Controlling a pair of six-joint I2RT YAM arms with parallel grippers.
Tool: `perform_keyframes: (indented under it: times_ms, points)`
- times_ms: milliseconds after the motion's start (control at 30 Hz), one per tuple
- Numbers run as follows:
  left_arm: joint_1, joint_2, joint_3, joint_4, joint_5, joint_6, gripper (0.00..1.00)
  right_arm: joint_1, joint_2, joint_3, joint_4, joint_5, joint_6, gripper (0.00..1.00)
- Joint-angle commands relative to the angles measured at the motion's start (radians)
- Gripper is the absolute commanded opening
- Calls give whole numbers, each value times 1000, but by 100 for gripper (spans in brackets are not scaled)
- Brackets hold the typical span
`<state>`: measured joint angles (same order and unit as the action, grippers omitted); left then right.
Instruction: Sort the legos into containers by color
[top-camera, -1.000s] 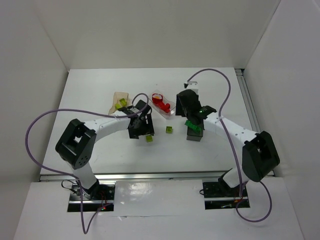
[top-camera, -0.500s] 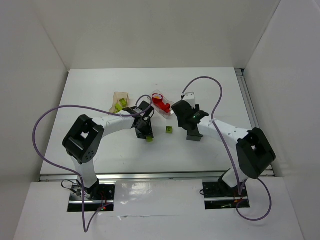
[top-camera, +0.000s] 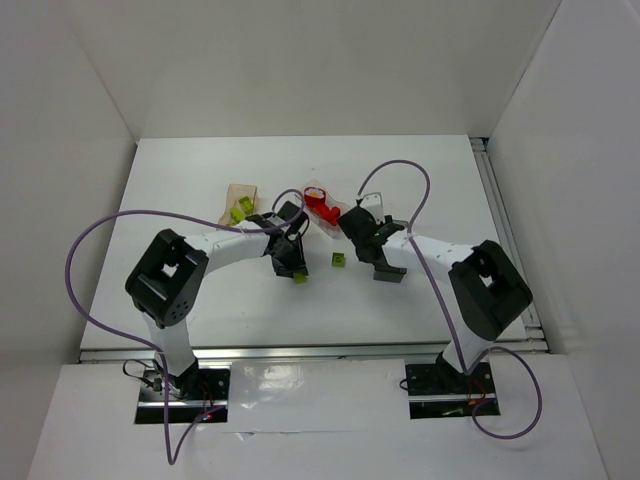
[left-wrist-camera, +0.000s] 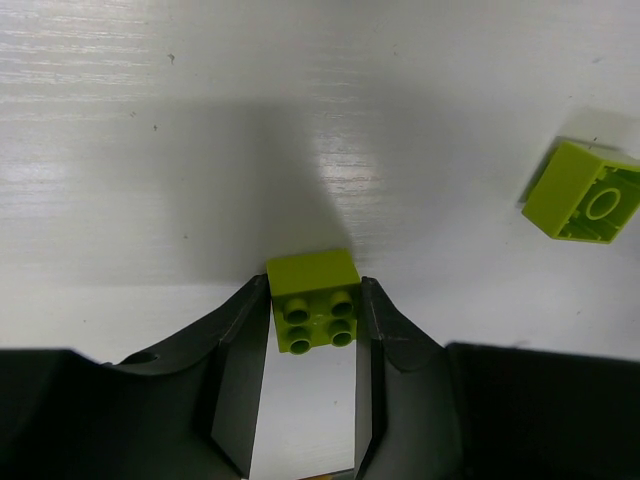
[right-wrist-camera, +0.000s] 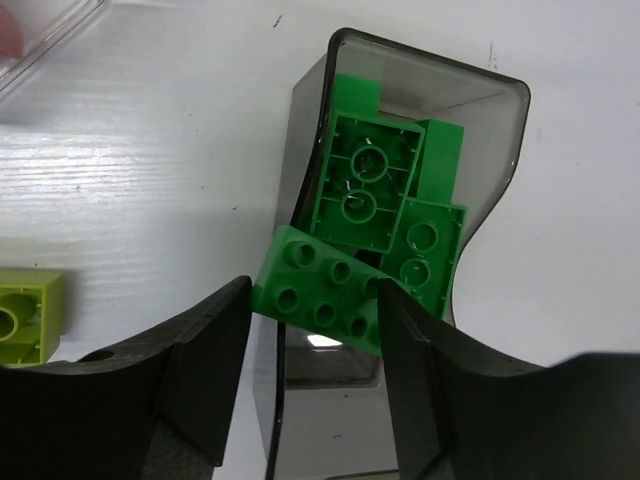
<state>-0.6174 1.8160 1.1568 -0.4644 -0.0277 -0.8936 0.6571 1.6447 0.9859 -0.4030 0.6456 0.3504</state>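
My left gripper (left-wrist-camera: 314, 292) is shut on a yellow-green brick (left-wrist-camera: 315, 300), studs toward the camera, low over the table; from above they show at the brick (top-camera: 298, 277). A second yellow-green brick (left-wrist-camera: 585, 195) lies loose to the right, also visible from overhead (top-camera: 338, 260). My right gripper (right-wrist-camera: 316, 290) is closing on a green brick (right-wrist-camera: 325, 290), tilted across the rim of the dark grey tub (right-wrist-camera: 440, 70), which holds several green bricks (right-wrist-camera: 375, 190). The tan tub (top-camera: 240, 192) holds yellow-green bricks. The clear tub (top-camera: 340, 222) holds red bricks (top-camera: 320, 210).
The three tubs stand in a row across the mid table, the dark grey tub (top-camera: 390, 270) furthest right. A purple cable loops over each arm. White walls close in the table (top-camera: 200, 300) on the left, back and right.
The left gripper dropped onto the yellow-green brick and closed on it. The right arm came down to the green brick at the dark tub's rim.
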Motion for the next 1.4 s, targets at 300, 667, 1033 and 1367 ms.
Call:
perform_keyframes:
  times_ms: [300,667,1033,1367]
  points:
    - [-4,17,60,-8,-1,13,40,-5,-163,-12,-8,141,68,51]
    - [-13,26,87,-17,-1,22,40,-111,-108,10,-17,108,78,53]
    - [-51,35,89,-3,-1,53,85,-102,-319,19,6,-13,78,66]
    - [-103,141,207,-181,-213,-50,69,-102,-382,28,-16,-44,78,68]
